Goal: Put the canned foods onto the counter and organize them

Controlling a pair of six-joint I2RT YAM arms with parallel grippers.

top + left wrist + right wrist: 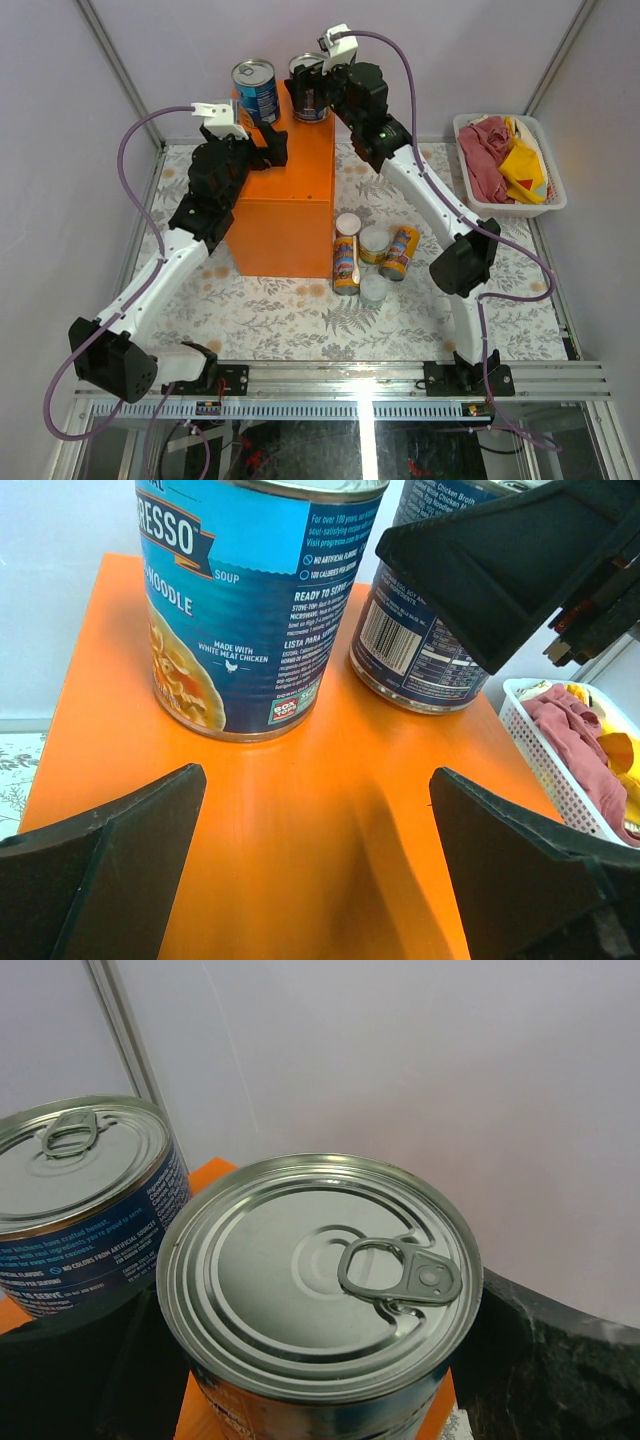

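Hugging counter (300,165) far edge: 2 blue cans (256,90), near half open.

Pale walls (450,40) — plain, floral tabletop (290,315) (ferns)

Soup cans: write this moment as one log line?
both blue cans on orange box | left gripper open, empty | right gripper straddles one, grip unclear | five other cans on table

Blue can (256,90) and second blue can (308,95), silver pull-tab tops, upright, side by side at counter (285,200) far edge. Tall yellow-orange cans (346,265) and short pale-lidded cans (374,243) clustered beside counter's right side.
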